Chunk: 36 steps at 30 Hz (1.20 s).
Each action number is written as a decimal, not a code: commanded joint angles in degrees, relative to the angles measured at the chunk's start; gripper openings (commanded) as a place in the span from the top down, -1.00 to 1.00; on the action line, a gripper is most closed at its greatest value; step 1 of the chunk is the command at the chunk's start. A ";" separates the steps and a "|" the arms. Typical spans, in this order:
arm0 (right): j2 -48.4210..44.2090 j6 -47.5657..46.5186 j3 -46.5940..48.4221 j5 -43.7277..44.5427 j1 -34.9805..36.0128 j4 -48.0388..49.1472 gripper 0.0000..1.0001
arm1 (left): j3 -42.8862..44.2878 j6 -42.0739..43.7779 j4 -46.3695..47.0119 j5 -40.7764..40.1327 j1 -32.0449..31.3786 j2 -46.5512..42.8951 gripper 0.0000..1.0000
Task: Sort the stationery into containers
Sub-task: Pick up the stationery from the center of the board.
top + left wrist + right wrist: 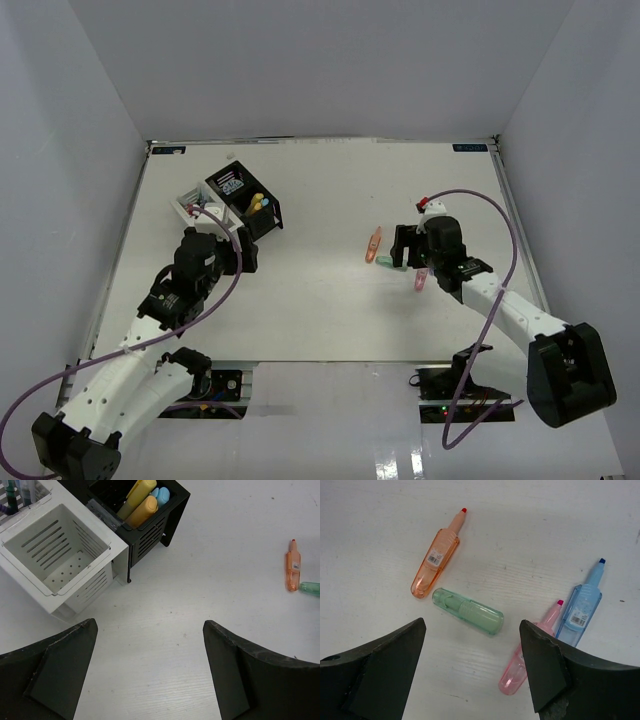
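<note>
Four highlighters lie loose on the table under my right gripper (472,630), which is open and holds nothing. They are orange (436,560), green (468,611), pink (530,655) and blue (582,610). The green one lies just ahead of the gap between the fingers, and the pink one is partly hidden behind the right finger. My left gripper (150,625) is open and empty over bare table, just in front of the containers. An empty white compartment (85,587) sits beside a black one (155,527) that holds yellow highlighters (140,510) and a blue highlighter (162,495).
A second white compartment (20,495) at the far left holds dark pens. From above, the container cluster (270,215) stands at the back left of the table and the loose highlighters (374,244) lie right of centre. Grey walls enclose the table.
</note>
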 commanded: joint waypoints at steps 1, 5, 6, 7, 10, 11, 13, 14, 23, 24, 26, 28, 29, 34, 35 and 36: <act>4.43 6.12 3.47 -1.12 -0.16 2.36 -0.64 | -0.12 0.50 -0.11 0.58 0.16 -0.01 -0.96; 9.19 7.36 6.11 -1.74 -0.07 2.71 -0.62 | -0.29 0.41 -0.11 0.49 0.16 -0.19 -0.96; 10.24 6.58 6.73 -1.30 -0.07 2.45 -0.62 | -0.29 0.50 -0.11 0.58 0.24 -0.10 -0.96; 10.52 5.87 6.82 -0.60 -0.07 2.01 -0.61 | -0.38 0.50 -0.11 0.67 0.16 -0.10 -0.96; 10.52 1.05 6.21 -2.25 -0.07 1.66 -0.62 | -0.29 0.59 -0.11 1.02 0.16 -0.01 -0.96; 10.52 -0.62 6.20 -2.96 -0.07 1.40 -0.62 | -0.21 0.50 -0.11 1.19 0.16 0.08 -0.96; 11.57 -5.09 7.07 -5.15 -0.07 0.34 -0.63 | -0.20 0.50 -0.11 1.46 0.16 0.25 -0.96; 12.88 -6.16 7.60 -5.77 -0.07 -1.75 -0.64 | -0.12 0.50 -0.11 1.54 0.16 0.34 -0.96; 20.44 -10.13 11.12 -14.13 -0.07 -7.48 -0.63 | -0.21 0.68 -0.11 1.54 0.16 0.08 -0.96; 20.97 -10.13 11.13 -14.13 -0.07 -7.66 -0.62 | -0.29 0.68 -0.11 1.55 0.16 0.08 -0.96; 20.80 -10.13 10.78 -14.04 -0.07 -8.01 -0.61 | -0.29 0.76 -0.11 1.63 0.16 0.16 -0.96; 20.45 -10.13 10.34 -13.34 -0.07 -8.36 -0.59 | -0.29 0.68 -0.19 1.63 0.16 0.25 -0.96; 20.10 -10.13 10.16 -12.99 -0.07 -8.80 -0.59 | -0.21 0.76 -0.19 1.72 0.24 0.17 -0.96; 20.10 -10.13 9.28 -11.32 -0.07 -9.42 -0.52 | -0.21 0.68 -0.11 1.98 0.16 0.25 -0.96; 20.36 -10.13 9.11 -11.14 -0.07 -8.98 -0.51 | -0.21 0.68 -0.11 1.99 0.16 0.25 -0.96; 20.36 -10.13 9.02 -10.71 -0.07 -8.80 -0.48 | -0.21 0.68 -0.11 2.16 0.16 0.34 -0.96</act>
